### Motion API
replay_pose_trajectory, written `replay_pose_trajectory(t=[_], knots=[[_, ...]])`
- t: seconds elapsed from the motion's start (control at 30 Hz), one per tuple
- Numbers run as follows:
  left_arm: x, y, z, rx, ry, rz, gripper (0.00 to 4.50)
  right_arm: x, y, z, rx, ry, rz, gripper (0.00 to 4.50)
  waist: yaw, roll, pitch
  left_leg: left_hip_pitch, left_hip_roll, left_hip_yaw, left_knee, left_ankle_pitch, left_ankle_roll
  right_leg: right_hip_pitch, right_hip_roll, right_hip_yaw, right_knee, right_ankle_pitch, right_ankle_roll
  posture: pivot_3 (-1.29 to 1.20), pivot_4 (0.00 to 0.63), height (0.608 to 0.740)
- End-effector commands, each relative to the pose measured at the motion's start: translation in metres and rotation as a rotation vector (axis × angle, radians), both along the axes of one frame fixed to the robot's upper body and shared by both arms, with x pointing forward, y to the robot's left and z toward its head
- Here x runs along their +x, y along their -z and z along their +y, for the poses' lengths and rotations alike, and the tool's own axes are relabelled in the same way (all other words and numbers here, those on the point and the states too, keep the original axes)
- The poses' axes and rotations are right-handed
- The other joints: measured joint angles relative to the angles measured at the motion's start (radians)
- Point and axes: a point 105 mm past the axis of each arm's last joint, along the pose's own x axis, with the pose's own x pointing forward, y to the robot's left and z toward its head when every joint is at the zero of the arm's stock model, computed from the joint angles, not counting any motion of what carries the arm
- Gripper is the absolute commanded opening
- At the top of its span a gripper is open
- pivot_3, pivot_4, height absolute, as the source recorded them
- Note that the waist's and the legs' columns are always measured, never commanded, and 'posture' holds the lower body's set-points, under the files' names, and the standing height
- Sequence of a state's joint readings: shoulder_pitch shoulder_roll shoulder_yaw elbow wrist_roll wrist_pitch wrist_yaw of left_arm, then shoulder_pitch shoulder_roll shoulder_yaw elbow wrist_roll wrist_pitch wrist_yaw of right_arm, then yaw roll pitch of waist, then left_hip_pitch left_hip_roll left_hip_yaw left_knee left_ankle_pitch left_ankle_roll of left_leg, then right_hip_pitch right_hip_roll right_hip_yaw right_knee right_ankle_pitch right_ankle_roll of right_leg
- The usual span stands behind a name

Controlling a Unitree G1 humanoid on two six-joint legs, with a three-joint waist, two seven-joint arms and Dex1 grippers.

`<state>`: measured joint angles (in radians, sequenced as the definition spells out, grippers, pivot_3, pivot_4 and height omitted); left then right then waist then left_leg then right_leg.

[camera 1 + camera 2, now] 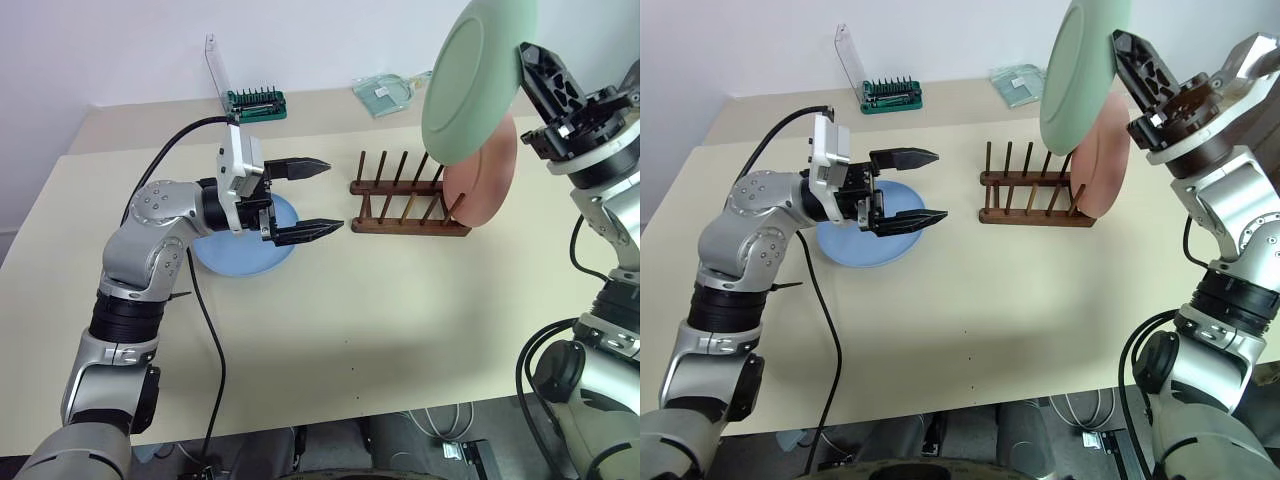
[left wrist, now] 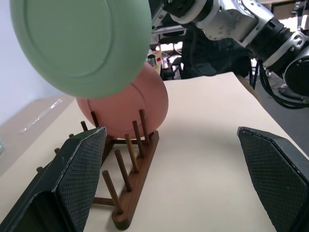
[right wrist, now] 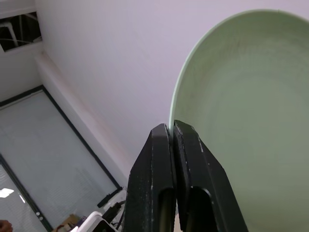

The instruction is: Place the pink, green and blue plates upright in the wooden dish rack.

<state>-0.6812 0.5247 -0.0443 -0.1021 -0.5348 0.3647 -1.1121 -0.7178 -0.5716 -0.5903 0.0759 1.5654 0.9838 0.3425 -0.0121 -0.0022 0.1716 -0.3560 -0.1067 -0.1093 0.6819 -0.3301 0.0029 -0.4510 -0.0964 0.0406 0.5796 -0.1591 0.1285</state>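
1. Up in the top right of the head view, the right gripper (image 1: 522, 62) is clamped tight on the rim of the green plate (image 1: 475, 75).
2. The green plate is up in the air, tilted on its edge, above the right end of the wooden dish rack (image 1: 408, 208).
3. The rack sits on the tan table (image 1: 380, 320), a bit right of the middle of the frame.
4. The pink plate (image 1: 485, 180) stands upright in the rack at its right end, between the pegs.
5. The green plate looks close to the top of the pink plate, but I cannot tell if they touch.
6. Left of the rack, the left gripper (image 1: 320, 198) points at the rack with its two black fingers spread wide and nothing between them.
7. The blue plate (image 1: 240, 255) lies flat on the table under the left gripper, left of the middle.
8. At the back of the table, near the top middle, sits a green tool holder (image 1: 256, 102) with a clear lid standing up.
9. A clear packet (image 1: 385, 93) lies to the right of it.
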Motion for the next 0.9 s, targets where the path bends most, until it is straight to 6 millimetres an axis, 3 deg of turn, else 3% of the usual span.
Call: replay_pose_trajectory(t=[0.03, 0.47, 0.9], knots=[[-0.005, -0.013, 0.001, -0.009, 0.011, -0.055, 4.50, -0.006, -0.006, 0.002, 0.011, -0.024, -0.042, 0.03, 0.000, 0.000, 0.000, 0.000, 0.000, 0.000, 0.000, 0.000, 0.000, 0.000, 0.000, 0.000, 0.000, 0.000, 0.000, 0.00, 0.150, 0.735], [-0.009, -0.016, 0.000, -0.006, 0.021, -0.069, 4.50, 0.006, 0.027, -0.001, -0.029, -0.003, 0.042, 0.03, 0.000, 0.000, 0.000, 0.000, 0.000, 0.000, 0.000, 0.000, 0.000, 0.000, 0.000, 0.000, 0.000, 0.000, 0.000, 0.00, 0.150, 0.735], [-0.013, -0.019, 0.001, -0.006, 0.014, -0.080, 4.50, 0.020, 0.040, -0.005, -0.030, 0.027, 0.101, 0.03, 0.000, 0.000, 0.000, 0.000, 0.000, 0.000, 0.000, 0.000, 0.000, 0.000, 0.000, 0.000, 0.000, 0.000, 0.000, 0.00, 0.150, 0.735]])
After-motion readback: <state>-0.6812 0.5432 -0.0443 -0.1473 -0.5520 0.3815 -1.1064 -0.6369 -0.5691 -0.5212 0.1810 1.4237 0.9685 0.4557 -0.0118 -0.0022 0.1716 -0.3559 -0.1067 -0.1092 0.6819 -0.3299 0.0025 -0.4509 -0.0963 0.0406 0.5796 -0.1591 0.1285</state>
